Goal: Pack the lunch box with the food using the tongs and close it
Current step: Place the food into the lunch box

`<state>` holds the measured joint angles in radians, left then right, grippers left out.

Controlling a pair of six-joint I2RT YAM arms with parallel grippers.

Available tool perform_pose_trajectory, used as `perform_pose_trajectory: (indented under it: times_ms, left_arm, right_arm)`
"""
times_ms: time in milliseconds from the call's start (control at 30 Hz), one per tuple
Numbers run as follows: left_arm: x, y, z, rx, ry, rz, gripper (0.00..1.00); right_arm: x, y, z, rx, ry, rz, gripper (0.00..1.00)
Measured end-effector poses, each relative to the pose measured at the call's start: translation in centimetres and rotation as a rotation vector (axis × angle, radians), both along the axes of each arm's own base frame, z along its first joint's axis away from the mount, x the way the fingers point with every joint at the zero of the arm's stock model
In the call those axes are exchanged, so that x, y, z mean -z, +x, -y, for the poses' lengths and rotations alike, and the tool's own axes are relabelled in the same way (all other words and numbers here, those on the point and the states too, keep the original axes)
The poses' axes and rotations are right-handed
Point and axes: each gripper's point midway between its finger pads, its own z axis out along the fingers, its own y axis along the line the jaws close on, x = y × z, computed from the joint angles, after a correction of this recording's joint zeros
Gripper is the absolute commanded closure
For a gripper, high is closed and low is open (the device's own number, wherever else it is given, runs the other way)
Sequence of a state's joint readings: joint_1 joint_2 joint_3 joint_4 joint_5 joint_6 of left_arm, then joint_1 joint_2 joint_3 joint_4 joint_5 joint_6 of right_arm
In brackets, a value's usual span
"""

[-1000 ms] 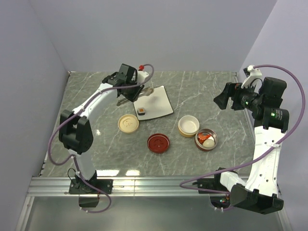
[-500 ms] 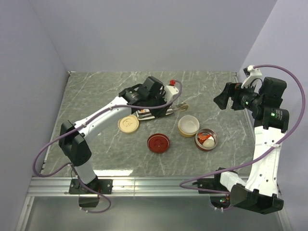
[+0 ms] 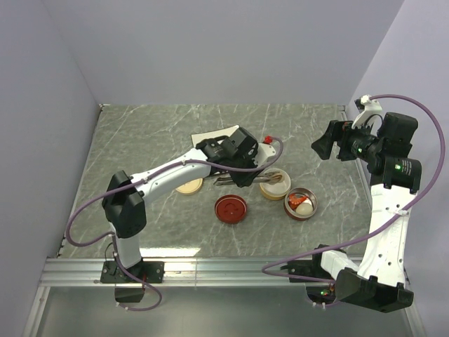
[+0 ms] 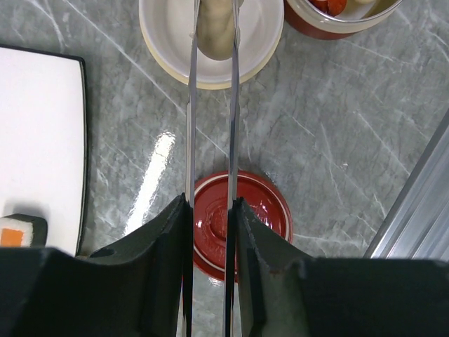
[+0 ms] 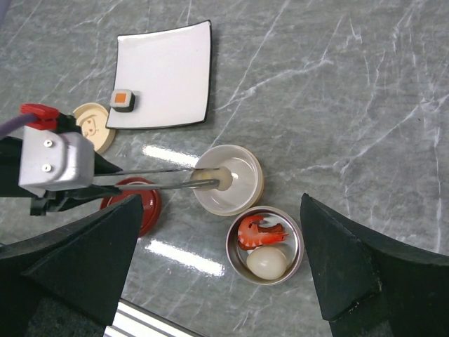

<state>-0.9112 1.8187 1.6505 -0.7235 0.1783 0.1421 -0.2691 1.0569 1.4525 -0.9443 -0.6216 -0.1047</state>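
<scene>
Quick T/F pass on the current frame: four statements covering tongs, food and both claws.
1. The left claw is shut on the tongs. True.
2. The tongs pinch the sushi roll. False: they pinch the beige ball at the cream bowl; the sushi roll lies on the white plate.
3. The shrimp and the egg lie in the metal container. True.
4. The right claw holds the red lid. False: it is open and empty; the red lid sits on the table.

text: none legible | labels, brands: none legible | numbers, signs: none legible
</scene>
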Motion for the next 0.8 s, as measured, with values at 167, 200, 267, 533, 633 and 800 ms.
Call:
perform_pose_trajectory:
  times_ms: [167,200,267,533,633,800]
  left_arm:
    - [1.3,-0.2,0.3,0.007,0.023,-0.018,0.67]
    - [1.5,-0.3,0.3,0.009,0.028,-0.023,0.66]
    - [2.1,-0.4,0.5,0.014,0.038,-0.032,0.65]
    - [3.3,-0.9,0.8,0.033,0.07,-0.07,0.59]
    - [3.1,-1.0,1.0,0.038,0.066,-0.076,0.56]
    - [3.1,-0.8,1.4,0.044,0.064,-0.083,0.53]
  right_arm:
    - [0.0,0.0,0.0,0.0,0.0,0.0,0.0]
    - [0.0,0.0,0.0,0.0,0.0,0.0,0.0]
    - [0.1,0.0,0.0,0.0,0.0,0.0,0.0]
    - [0.1,-0.2,0.0,0.0,-0.001,0.002,0.0]
    - [0.1,-0.2,0.0,0.0,-0.001,0.003,0.0]
    - [0.4,-0.2,0.0,0.002,-0.001,-0.005,0.0]
